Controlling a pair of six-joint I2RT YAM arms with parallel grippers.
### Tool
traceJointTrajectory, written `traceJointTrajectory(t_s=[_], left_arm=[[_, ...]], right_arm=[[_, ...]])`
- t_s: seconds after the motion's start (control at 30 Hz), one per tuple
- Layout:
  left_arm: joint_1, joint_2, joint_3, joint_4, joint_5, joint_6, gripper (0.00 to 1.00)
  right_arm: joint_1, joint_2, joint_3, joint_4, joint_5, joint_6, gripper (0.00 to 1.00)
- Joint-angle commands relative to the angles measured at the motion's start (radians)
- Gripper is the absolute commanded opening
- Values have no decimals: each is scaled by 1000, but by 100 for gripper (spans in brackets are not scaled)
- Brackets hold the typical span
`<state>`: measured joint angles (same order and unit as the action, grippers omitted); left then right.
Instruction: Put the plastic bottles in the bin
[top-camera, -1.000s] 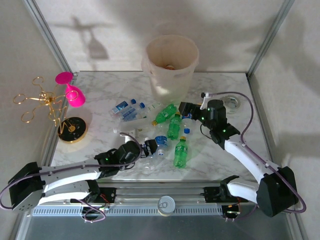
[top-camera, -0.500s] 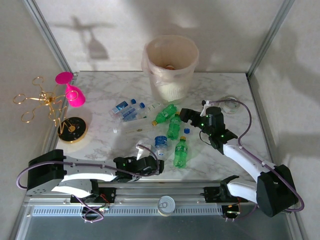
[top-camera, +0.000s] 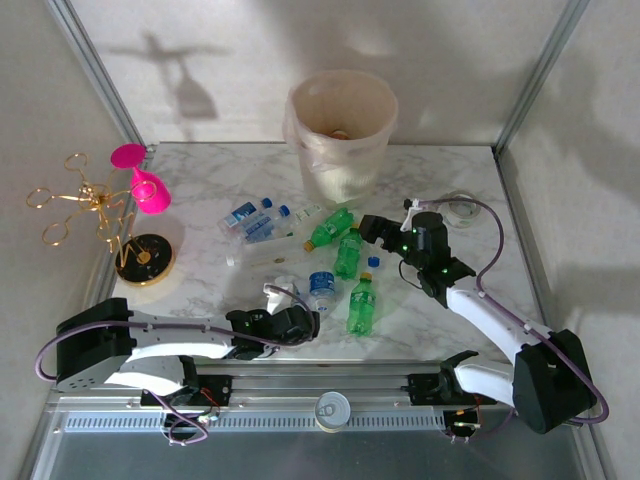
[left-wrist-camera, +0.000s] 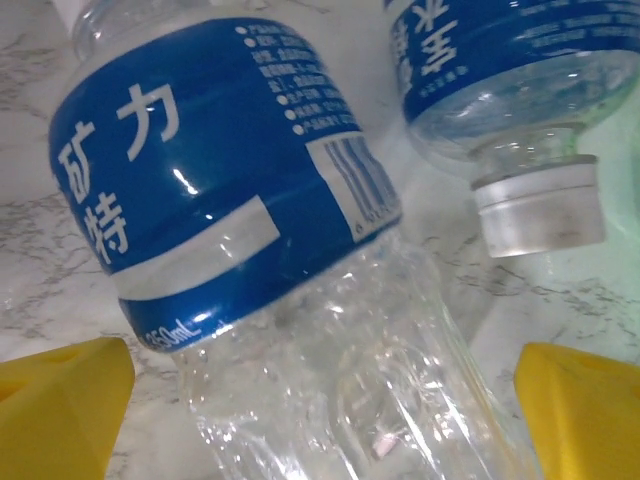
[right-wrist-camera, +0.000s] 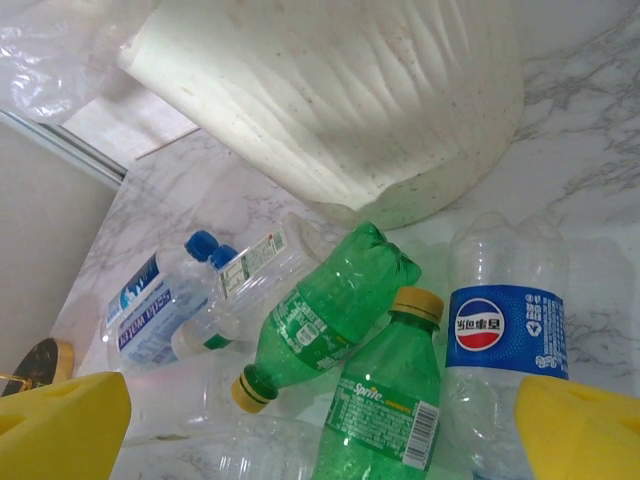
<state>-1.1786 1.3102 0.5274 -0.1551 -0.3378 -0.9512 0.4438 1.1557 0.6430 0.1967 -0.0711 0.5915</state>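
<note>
The cream bin (top-camera: 340, 125) with its plastic liner stands at the back of the marble table. Plastic bottles lie in front of it: green ones (top-camera: 348, 252), clear ones with blue labels (top-camera: 250, 216). My left gripper (top-camera: 300, 320) is low near the front edge. Its yellow fingertips (left-wrist-camera: 60, 405) stand wide on either side of a clear blue-labelled bottle (left-wrist-camera: 230, 170), with a gap on each side. My right gripper (top-camera: 370, 228) hangs open over two green bottles (right-wrist-camera: 330, 300) with yellow caps; its fingertips (right-wrist-camera: 580, 430) touch nothing. The bin (right-wrist-camera: 350, 110) rises just behind.
A pink goblet (top-camera: 145, 185), a gold wire stand (top-camera: 85, 205) and a round black-and-gold base (top-camera: 145, 258) occupy the left side. A clear tape ring (top-camera: 462, 208) lies behind the right arm. A Pepsi-labelled clear bottle (right-wrist-camera: 505, 340) lies right of the green ones.
My left arm has lowered its gripper round the clear bottle. My right gripper has dropped slightly toward the green bottles.
</note>
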Motion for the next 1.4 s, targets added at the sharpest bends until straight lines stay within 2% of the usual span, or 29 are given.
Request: traceJointTrajectory(t_s=[0.0, 0.27, 0.6, 0.77, 0.93, 1.17, 1.27, 1.37], left_arm=[[24, 25, -12, -29, -24, -25, 97], [56, 60, -12, -8, -10, -5, 96], [59, 29, -36, 4, -35, -15, 69], [77, -69, -46, -39, -102, -23, 60], [159, -259, -50, -21, -142, -16, 52], [246, -502, -14, 130, -275, 49, 43], [280, -539, 4, 254, -326, 117, 42], [326, -522, 41, 418, -312, 230, 38]], right_arm=[[7, 1, 39, -9, 20, -9, 99], [8, 13, 55, -19, 18, -10, 99], [7, 16, 40, -6, 15, 2, 99], [8, 16, 36, -3, 13, 4, 99], [8, 22, 32, 8, 8, 7, 99], [9, 29, 18, 32, -7, 22, 99], [9, 32, 9, 45, -14, 30, 99], [9, 38, 8, 51, -30, 30, 99]])
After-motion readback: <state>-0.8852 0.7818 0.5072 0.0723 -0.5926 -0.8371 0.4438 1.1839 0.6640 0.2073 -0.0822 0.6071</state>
